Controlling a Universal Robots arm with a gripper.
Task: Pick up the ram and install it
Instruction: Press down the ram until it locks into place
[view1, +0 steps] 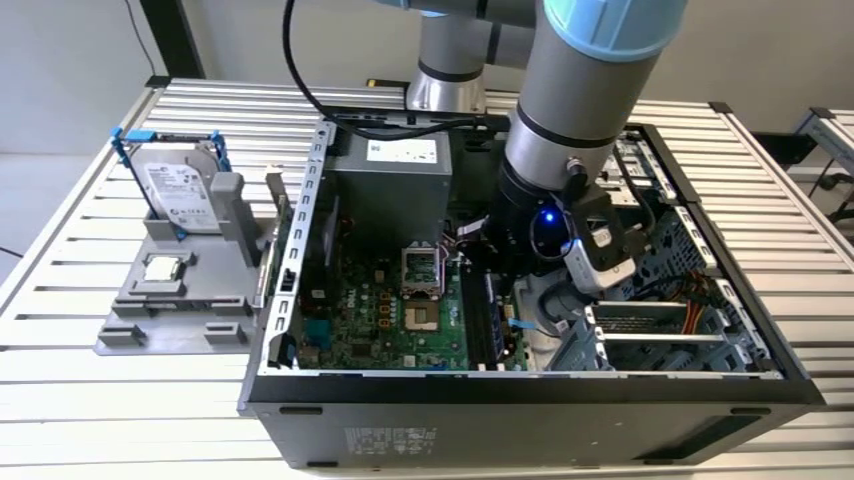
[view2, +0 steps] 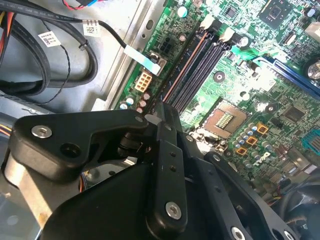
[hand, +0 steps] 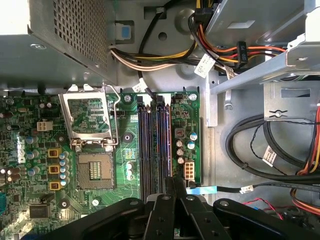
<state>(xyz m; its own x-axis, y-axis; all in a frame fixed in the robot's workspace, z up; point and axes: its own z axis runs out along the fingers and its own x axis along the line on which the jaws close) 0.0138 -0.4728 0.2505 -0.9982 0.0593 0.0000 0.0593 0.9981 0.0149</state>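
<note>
My gripper (hand: 173, 186) hangs inside the open computer case (view1: 534, 385), low over the black memory slots (hand: 156, 145) on the green motherboard (hand: 100, 150). In both wrist views its black fingers (view2: 159, 116) stand pressed together at the near end of those slots, beside the open processor socket (hand: 92, 170). In the exterior view the gripper (view1: 547, 300) is low between the motherboard and the drive cage. The ram is hidden, and I cannot tell whether anything thin sits between the fingers.
On the exterior view's left, a grey fixture (view1: 174, 300) holds a silver hard drive in a blue frame (view1: 174, 190) and a small square processor chip (view1: 163, 268). Cable bundles (hand: 260, 145) and the metal drive cage (view1: 667, 320) crowd the space beside the slots.
</note>
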